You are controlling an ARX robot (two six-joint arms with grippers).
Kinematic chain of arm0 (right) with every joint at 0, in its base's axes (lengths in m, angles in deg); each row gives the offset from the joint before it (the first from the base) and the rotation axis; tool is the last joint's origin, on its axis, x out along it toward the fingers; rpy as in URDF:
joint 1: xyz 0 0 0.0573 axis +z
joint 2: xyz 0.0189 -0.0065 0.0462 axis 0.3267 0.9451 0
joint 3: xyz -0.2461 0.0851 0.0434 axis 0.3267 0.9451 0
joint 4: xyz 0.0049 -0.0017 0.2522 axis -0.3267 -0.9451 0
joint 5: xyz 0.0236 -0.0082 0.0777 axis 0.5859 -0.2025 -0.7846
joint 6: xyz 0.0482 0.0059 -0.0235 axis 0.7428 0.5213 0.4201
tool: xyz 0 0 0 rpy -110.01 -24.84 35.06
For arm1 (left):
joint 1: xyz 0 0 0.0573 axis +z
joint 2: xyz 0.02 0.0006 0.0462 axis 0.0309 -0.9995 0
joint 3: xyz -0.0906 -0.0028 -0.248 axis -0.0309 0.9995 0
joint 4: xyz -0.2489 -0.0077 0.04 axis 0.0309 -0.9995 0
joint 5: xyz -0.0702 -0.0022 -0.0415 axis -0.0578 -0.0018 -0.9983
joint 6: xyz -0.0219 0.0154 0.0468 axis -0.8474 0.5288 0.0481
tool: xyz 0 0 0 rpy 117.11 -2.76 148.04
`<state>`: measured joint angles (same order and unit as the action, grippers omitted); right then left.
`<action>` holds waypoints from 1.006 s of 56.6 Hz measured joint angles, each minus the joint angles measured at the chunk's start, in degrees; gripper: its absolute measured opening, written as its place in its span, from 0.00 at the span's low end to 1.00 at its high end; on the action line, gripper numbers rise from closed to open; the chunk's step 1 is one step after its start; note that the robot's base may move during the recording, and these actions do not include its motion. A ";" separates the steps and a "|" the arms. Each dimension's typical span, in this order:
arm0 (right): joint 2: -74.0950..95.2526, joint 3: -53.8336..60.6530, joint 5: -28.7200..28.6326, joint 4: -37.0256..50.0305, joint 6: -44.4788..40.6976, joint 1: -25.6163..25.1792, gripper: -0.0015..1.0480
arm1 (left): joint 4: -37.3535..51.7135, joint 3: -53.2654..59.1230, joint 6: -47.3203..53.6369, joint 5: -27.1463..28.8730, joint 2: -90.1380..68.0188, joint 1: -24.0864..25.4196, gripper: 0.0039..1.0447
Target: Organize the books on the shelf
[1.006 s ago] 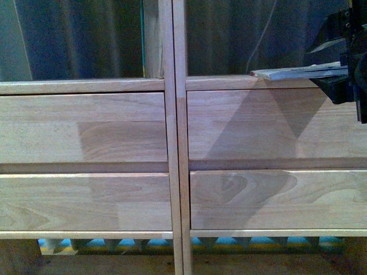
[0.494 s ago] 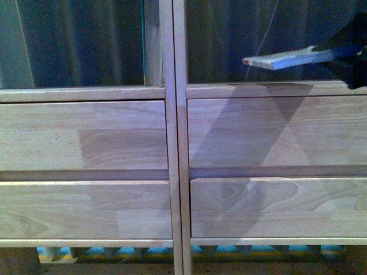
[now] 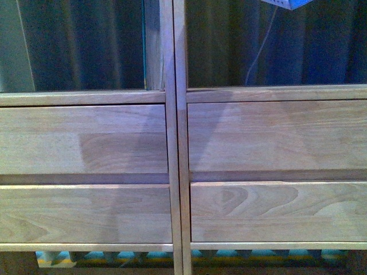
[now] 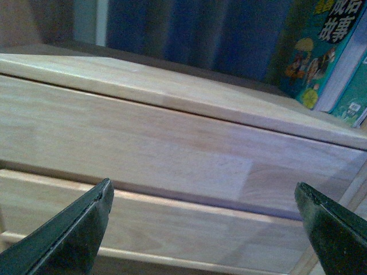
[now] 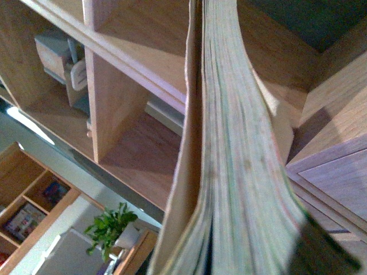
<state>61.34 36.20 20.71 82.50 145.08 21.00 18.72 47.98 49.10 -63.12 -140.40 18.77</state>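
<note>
The book [image 5: 229, 143] is up in the air near the shelf [image 3: 172, 97], not put away yet. The right end effector, hidden, seems to grip it. The left end effector [image 4: 202, 184] is wide open and empty.

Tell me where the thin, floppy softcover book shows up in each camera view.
Front view: only a pale blue-white corner of the thin softcover book at the top edge, right of centre.
Left wrist view: not in it; the teal picture books there are others.
Right wrist view: its page edges fill the middle, seen end-on.
Shared landmark: the pale wooden shelf unit.
</note>
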 joint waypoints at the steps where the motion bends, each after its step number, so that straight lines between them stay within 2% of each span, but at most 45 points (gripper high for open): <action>1: 0.02 0.00 -0.07 0.02 -0.39 0.15 0.07 | -0.39 -0.96 -0.59 -0.04 -0.66 -0.50 0.93; 11: 0.02 0.02 -0.42 0.61 -4.94 2.64 0.07 | -3.87 -13.09 -9.03 -5.62 -7.80 -10.64 0.93; 21: -0.28 1.03 -1.18 2.01 -7.32 5.81 0.07 | -2.91 -19.04 -14.88 -6.84 -12.15 -21.53 0.93; 28: -0.94 3.17 -1.99 4.46 -8.59 8.24 0.07 | -0.77 -21.86 -19.08 -6.69 -15.74 -26.91 0.93; 34: -1.44 5.73 -3.39 8.07 -9.70 10.29 0.07 | 2.47 -23.32 -23.12 -7.28 -17.68 -30.01 0.93; 40: -1.60 8.90 -4.15 14.27 -9.20 12.11 0.07 | 8.74 -23.56 -26.62 -10.25 -17.94 -32.96 0.93; 48: -1.29 9.14 -4.09 18.78 -5.79 11.10 0.07 | 13.53 -22.32 -28.04 -10.99 -17.73 -33.97 0.93; 57: 0.24 7.74 -3.08 20.26 -1.55 8.50 0.07 | 14.67 -20.52 -28.65 -13.53 -17.68 -34.16 0.93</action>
<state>61.58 43.94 17.62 102.76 143.53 29.50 33.39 27.46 20.44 -76.65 -158.08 -15.40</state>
